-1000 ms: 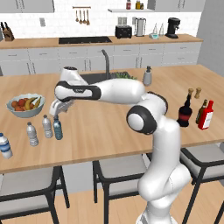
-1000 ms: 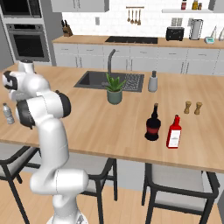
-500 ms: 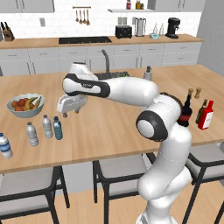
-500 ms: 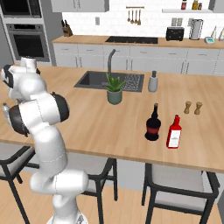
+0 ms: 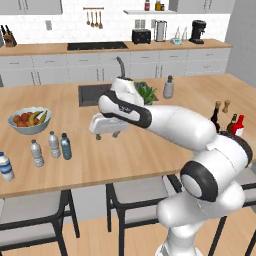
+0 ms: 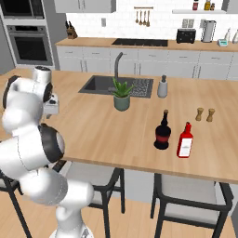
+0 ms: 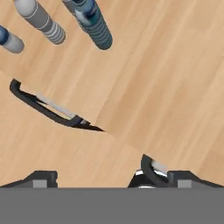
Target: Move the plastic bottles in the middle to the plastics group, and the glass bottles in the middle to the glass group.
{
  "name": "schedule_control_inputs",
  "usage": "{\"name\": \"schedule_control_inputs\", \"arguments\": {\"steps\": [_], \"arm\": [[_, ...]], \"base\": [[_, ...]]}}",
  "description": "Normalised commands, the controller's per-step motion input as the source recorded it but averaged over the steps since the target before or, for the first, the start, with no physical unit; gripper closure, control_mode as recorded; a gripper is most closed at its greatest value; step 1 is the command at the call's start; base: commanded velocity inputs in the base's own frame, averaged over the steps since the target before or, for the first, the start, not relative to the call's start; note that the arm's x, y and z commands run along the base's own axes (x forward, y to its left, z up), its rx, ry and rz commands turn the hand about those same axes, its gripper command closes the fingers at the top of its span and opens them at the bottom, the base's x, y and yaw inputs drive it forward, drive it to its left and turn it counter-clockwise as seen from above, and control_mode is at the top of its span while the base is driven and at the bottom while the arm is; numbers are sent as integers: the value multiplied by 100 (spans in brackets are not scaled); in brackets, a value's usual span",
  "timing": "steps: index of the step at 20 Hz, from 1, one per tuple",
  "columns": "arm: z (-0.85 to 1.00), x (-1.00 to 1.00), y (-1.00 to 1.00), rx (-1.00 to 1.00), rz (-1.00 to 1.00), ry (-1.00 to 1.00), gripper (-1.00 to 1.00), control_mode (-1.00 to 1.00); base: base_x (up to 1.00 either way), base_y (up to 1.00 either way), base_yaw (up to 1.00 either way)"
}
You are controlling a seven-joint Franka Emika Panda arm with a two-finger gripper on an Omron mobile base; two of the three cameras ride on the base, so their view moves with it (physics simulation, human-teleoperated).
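Two slim plastic bottles stand side by side near the counter's left front: a clear one [image 5: 53, 144] and a blue-tinted, dark-capped one [image 5: 65, 146]. Left of them are another slim clear bottle [image 5: 36, 152] and a stouter blue-labelled bottle [image 5: 5, 166]. My gripper [image 5: 108, 135] hangs open and empty over bare counter, to the right of these bottles. The hand view has the blue-tinted bottle [image 7: 94, 24] and the clear bottle [image 7: 41, 19] at its top, with the gripper [image 7: 111, 180] well away from them. The black glass bottle [image 6: 162, 131] stands far right beside a red bottle [image 6: 185, 141] and a brown bottle [image 5: 231, 123].
A fruit bowl [image 5: 29, 120] sits behind the plastic bottles. A sink [image 6: 116, 86], a potted plant [image 6: 122, 95] and a grey dispenser [image 6: 162, 87] are mid-counter. Two wooden shakers [image 6: 205, 114] stand behind the glass bottles. Stools [image 5: 135, 192] line the front edge.
The arm has swung to the right, carrying the open gripper from above the plastic bottles out over bare counter. The bottles have not moved.
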Motion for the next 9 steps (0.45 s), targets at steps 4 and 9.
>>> {"name": "schedule_control_inputs", "arguments": {"steps": [4, 9], "arm": [[-9, -46, -94, 1, -32, 0, -100, -100], [-7, -43, -89, 0, -31, 0, -100, -100]], "base": [[0, 0, 0], [0, 0, 0]]}}
